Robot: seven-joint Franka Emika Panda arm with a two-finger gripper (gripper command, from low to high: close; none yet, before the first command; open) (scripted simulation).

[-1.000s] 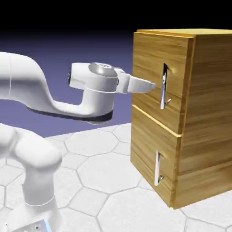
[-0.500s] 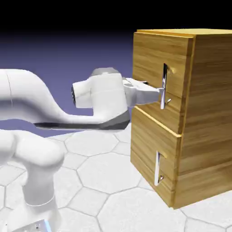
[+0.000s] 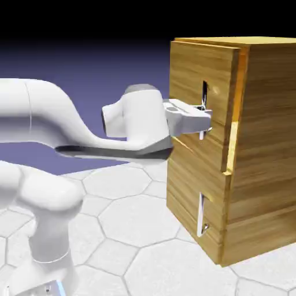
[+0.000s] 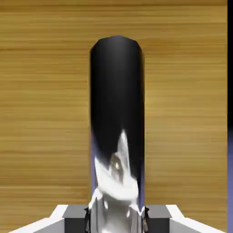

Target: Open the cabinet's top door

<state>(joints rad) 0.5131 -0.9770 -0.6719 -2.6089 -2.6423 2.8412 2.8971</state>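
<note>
The cabinet (image 3: 263,167) of golden-brown wood stands at the exterior view's right. Its top door (image 3: 189,66) stands slightly ajar, with a bright gap along its right edge. My gripper (image 3: 202,119) reaches in from the left and is shut on the top door's vertical silver handle (image 3: 204,91), about midway down the bar. In the hand view the handle (image 4: 117,109) fills the middle as a dark, shiny bar, clamped between my two grey fingertips (image 4: 75,217) at the bottom edge. The door's wood grain (image 4: 41,113) lies behind it.
Below the top door is the shorter lower door (image 3: 188,185) with its own short silver handle (image 3: 200,215), closed. The cabinet stands on a pale hexagon-tiled floor (image 3: 133,219). My white arm (image 3: 52,127) spans the left half of the exterior view.
The hand moved right onto the top door's handle and the jaws went from open to shut on it. The top door has come slightly away from the cabinet body.
</note>
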